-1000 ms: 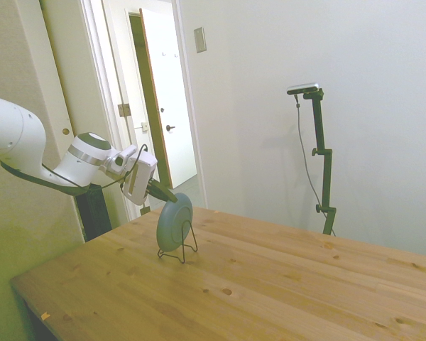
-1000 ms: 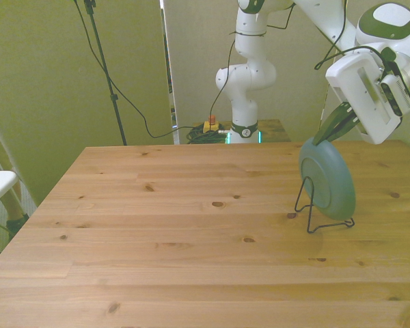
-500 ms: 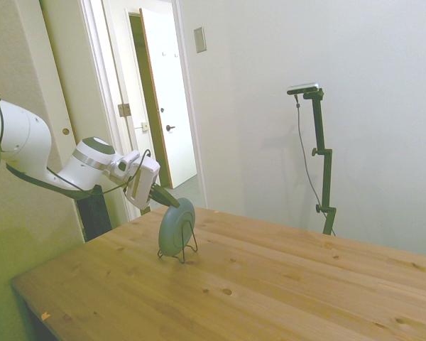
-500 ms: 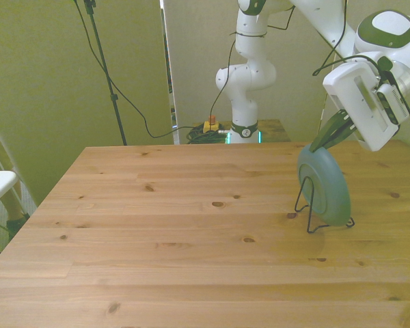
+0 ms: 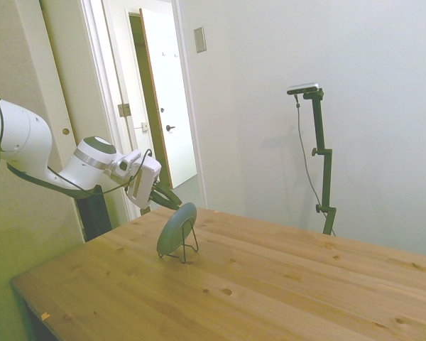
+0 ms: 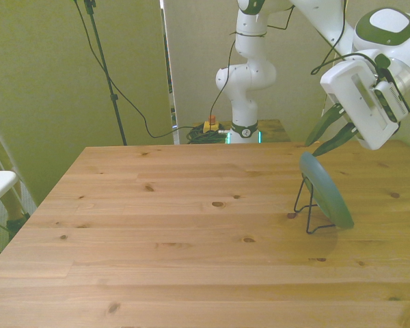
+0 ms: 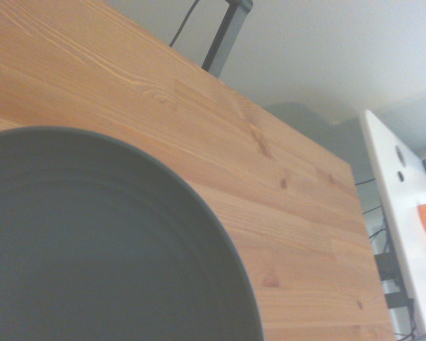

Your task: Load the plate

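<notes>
Teal-green and matte, the plate (image 6: 325,190) leans back in a thin black wire stand (image 6: 313,213) near the front view's right edge of the tabletop (image 6: 178,225), well in from the near edge. Only its lower rim and back touch the wire; in the side view the plate (image 5: 176,229) tilts away from upright, resting against the stand's back loop (image 5: 188,245). The wrist view shows its dark face (image 7: 92,241) filling much of the frame, with shallow rings inside a raised rim, smooth and bare.

It looks rigid and fairly light, probably ceramic or hard plastic; which one cannot be told. If ceramic, it would chip under a knock. The matte surface should give the fingers fair friction, yet the rim is thin and curved, so a pinch there could let the plate swing. The top rim is the free part and the natural place to take hold, since the wire covers the bottom.

Just behind and above the plate's top edge, the gripper (image 6: 335,135) hangs with its two dark fingers spread apart, holding nothing; no contact with the rim shows.
</notes>
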`<state>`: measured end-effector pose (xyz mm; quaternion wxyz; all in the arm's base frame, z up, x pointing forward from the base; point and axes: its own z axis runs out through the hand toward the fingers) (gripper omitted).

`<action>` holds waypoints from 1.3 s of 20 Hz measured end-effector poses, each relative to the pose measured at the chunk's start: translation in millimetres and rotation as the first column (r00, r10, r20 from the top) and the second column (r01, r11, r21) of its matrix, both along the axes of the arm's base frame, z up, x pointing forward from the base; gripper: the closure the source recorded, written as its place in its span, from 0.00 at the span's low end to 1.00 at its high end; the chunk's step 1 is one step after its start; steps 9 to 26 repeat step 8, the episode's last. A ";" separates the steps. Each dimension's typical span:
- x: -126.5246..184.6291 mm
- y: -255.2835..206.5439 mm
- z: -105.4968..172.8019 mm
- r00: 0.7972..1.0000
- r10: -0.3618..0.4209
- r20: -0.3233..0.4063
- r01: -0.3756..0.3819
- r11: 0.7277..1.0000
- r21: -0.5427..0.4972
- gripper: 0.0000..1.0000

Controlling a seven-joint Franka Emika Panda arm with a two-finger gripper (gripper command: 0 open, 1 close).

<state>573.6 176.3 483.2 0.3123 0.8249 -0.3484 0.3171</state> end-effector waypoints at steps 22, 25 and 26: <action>-79.9 -38.5 146.0 0.991 0.132 -0.013 -0.114 0.899 0.423 0.00; -79.9 -38.5 146.0 0.991 0.132 -0.013 -0.114 0.899 0.423 0.00; -79.9 -38.5 146.0 0.991 0.132 -0.013 -0.114 0.899 0.423 0.00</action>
